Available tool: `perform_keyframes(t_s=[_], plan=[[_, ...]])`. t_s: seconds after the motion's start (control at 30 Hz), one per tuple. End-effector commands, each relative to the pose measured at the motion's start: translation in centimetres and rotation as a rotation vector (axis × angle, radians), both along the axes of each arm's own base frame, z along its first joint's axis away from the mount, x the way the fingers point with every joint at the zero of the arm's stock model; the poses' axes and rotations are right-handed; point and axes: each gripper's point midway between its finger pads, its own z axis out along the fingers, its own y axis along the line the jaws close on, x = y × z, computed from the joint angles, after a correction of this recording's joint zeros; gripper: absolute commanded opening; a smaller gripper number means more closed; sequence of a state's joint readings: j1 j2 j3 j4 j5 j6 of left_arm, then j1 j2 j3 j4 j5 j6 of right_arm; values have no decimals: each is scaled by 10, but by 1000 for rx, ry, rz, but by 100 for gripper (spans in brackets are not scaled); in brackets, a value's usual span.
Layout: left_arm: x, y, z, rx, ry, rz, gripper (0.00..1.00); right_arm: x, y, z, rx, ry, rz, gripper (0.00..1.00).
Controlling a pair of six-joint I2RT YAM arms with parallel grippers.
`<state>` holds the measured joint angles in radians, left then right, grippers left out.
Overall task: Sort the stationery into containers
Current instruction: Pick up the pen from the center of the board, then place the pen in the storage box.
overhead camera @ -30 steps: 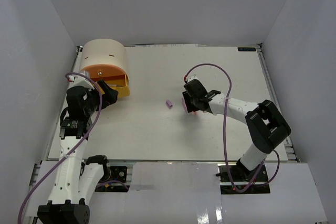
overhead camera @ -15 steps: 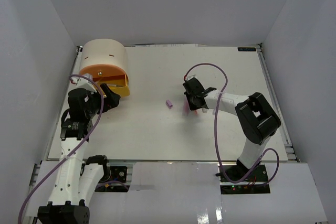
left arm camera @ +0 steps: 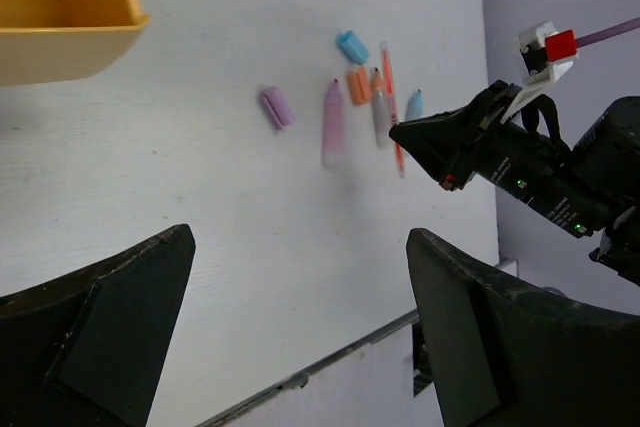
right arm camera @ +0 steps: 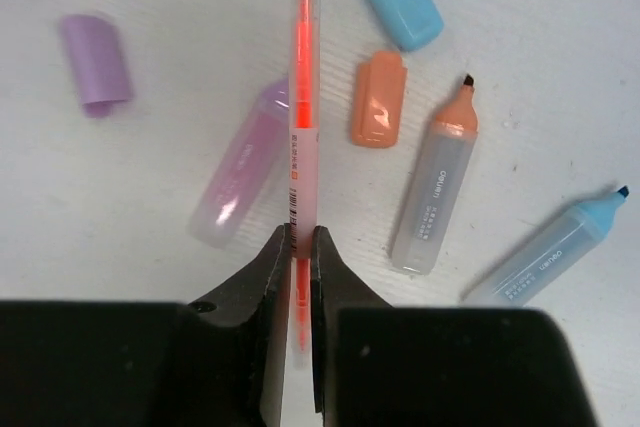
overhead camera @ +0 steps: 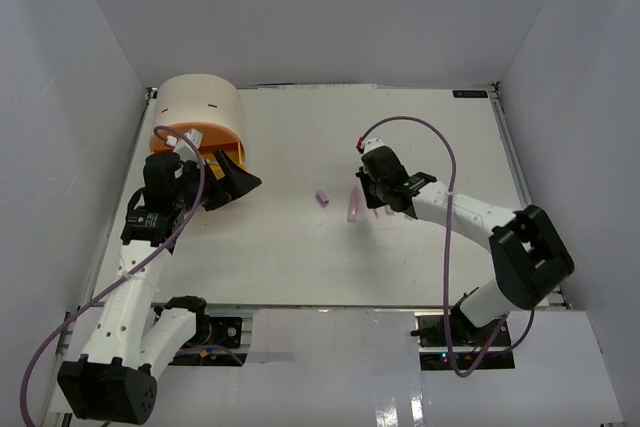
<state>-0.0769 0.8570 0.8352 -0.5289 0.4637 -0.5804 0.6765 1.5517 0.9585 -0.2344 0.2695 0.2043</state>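
One thin pen (right arm camera: 303, 97), clear barrel w/ bright orange core, is clamped near its middle by the R claw (right arm camera: 302, 242). The jaws are pressed together on it and one end pokes straight out ahead. Can't tell if it's off the table (overhead camera: 300, 257).

Just left of the claw lies a pale purple marker (right arm camera: 240, 167), w/ a purple cap (right arm camera: 95, 62) further left and ahead. Ahead-right are an orange cap (right arm camera: 378, 99) and a blue cap (right arm camera: 402, 0). To the right lie an orange-tip marker (right arm camera: 437, 187) and a blue marker (right arm camera: 548, 247), both uncapped.

R arm: elbow far out right, forearm reaching left to mid-table, wrist tipped down.

L claw (left arm camera: 300, 242) has its jaws wide apart and holds nothing. L arm is raised, reaching fwd. An open yellow drawer (left arm camera: 70, 32) of the beige cabinet (overhead camera: 200, 107) sits ahead-left of the L claw.

Vs 1 s ago: R claw was part open over the pile and is now shut on the pen. R elbow swung right. L claw pushed right.
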Motion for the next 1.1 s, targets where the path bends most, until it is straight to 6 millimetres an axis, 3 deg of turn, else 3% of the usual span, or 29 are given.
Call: perform_keyframes(t_s=[0.0, 0.07, 0.17, 0.23, 0.37, 0.4, 0.43, 0.53, 0.73, 0.8, 0.93, 0.97, 1.0, 1.07], plan=[[-2, -38, 41, -112, -55, -95, 98, -9, 29, 54, 144, -125, 133, 9], [3, -52, 42, -133, -31, -85, 98, -20, 42, 80, 223, -186, 201, 9], [1, -95, 47, -132, -27, -150, 98, -41, 60, 112, 343, -241, 325, 11], [5, -109, 48, -122, -22, -151, 98, -52, 66, 128, 396, -270, 376, 12], [18, -138, 51, -120, -28, -140, 98, -70, 72, 147, 462, -304, 452, 13], [20, -150, 45, -113, -10, -155, 98, -75, 72, 144, 469, -293, 468, 13], [22, -156, 50, -115, -21, -159, 98, -76, 73, 155, 497, -331, 479, 14], [26, -175, 48, -104, -19, -164, 94, -82, 70, 156, 511, -339, 492, 14], [28, -199, 44, -94, -17, -181, 72, -91, 69, 159, 536, -348, 513, 15], [26, -205, 46, -97, -24, -191, 60, -91, 68, 160, 539, -353, 510, 15], [23, -209, 44, -89, -25, -198, 36, -92, 66, 160, 541, -358, 507, 15], [23, -209, 44, -89, -27, -197, 36, -92, 66, 161, 543, -362, 507, 16], [22, -209, 44, -89, -29, -195, 27, -93, 66, 161, 547, -359, 508, 16], [23, -207, 44, -87, -35, -184, 20, -94, 66, 161, 548, -357, 509, 17]])
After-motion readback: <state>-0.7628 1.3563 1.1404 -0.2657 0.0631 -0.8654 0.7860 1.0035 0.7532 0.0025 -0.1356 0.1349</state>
